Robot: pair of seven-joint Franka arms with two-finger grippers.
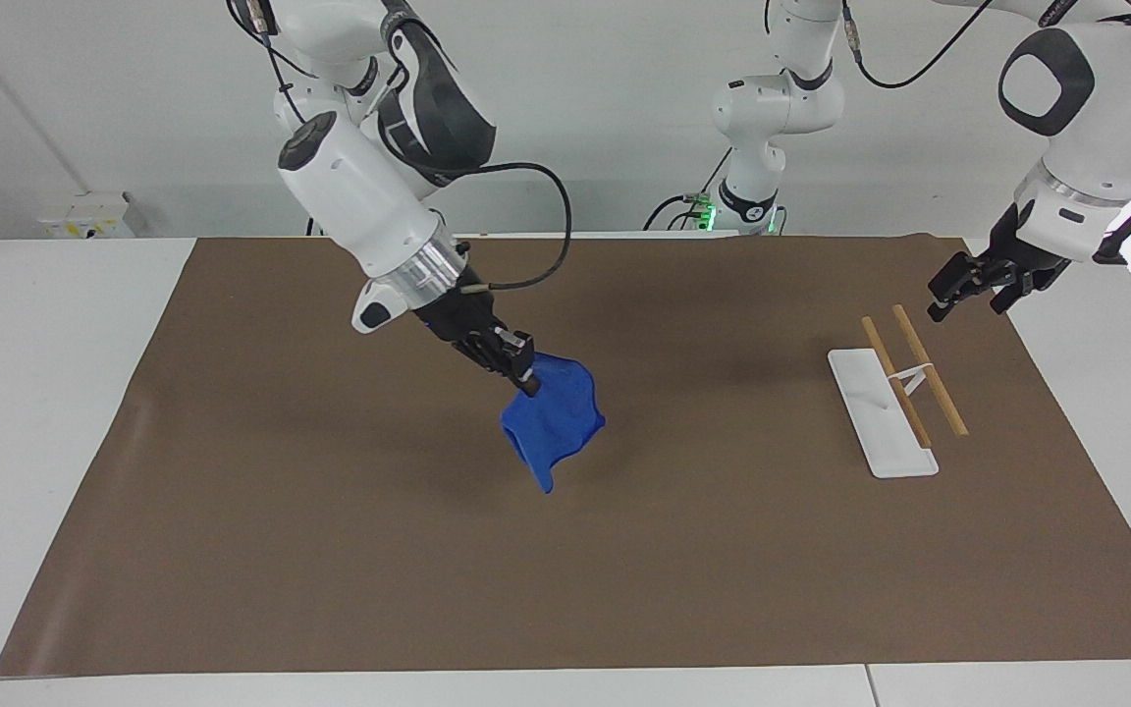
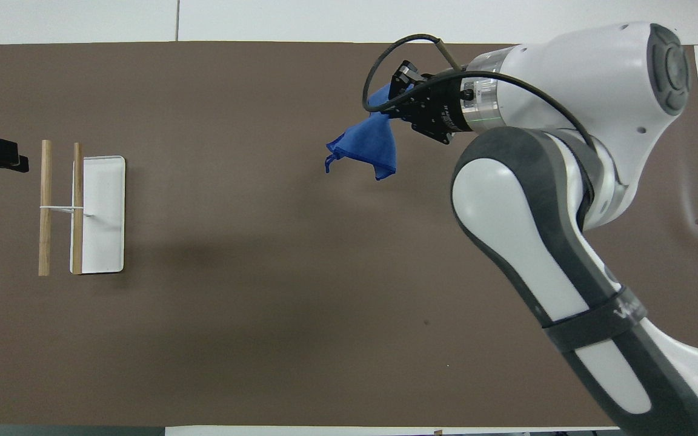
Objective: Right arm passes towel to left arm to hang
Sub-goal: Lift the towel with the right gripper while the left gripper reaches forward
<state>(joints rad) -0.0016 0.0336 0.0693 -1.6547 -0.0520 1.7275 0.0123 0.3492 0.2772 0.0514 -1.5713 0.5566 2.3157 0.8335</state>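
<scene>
while the right gripper (image 1: 524, 377) pinched one edge of the towel (image 1: 554, 422), the cloth hung clear above the brown mat (image 1: 330, 550) near the centre of the frame. the left gripper (image 1: 963, 285) waited spread at the right edge, above the wooden rack (image 1: 909, 378) on the worktop (image 1: 35, 393). with so small a bite, the swinging cloth could slip free, or bunch so no edge was offered.

The blue towel (image 1: 554, 420) hangs bunched from the right gripper (image 1: 526, 378), clear of the mat, over its middle.
</scene>
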